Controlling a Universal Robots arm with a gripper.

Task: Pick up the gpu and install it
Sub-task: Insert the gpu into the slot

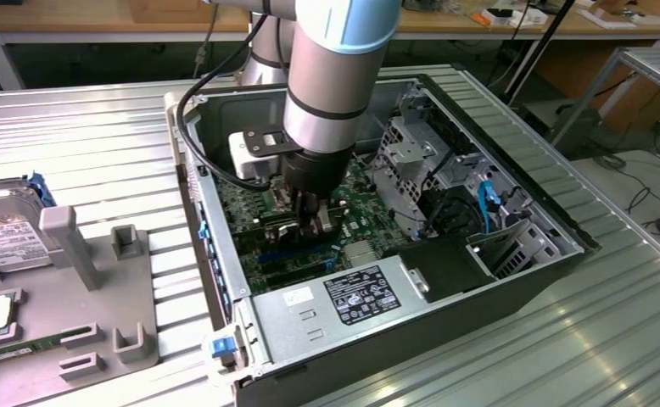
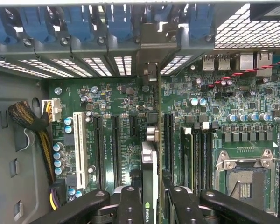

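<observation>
The gpu (image 2: 149, 161) stands on its edge inside the open computer case (image 1: 522, 212). My gripper (image 2: 151, 198) is shut on it, one black finger on each side. The card runs across the green motherboard (image 2: 116, 98) between two long black slots (image 2: 115, 149). Its metal bracket end (image 2: 150, 77) reaches the rear slot openings of the case. In the exterior view the gripper (image 1: 310, 222) hangs straight down into the case over the motherboard, and the dark card (image 1: 288, 231) shows between its fingers. Whether the card's edge sits in a slot I cannot tell.
A white slot (image 2: 78, 144), a yellow and black cable bundle (image 2: 35, 126) and the bare CPU socket (image 2: 242, 177) flank the card. The power supply (image 1: 347, 297) fills the case's near end. A hard drive (image 1: 2, 237) and a RAM stick (image 1: 25, 348) lie on a grey tray at the exterior view's left.
</observation>
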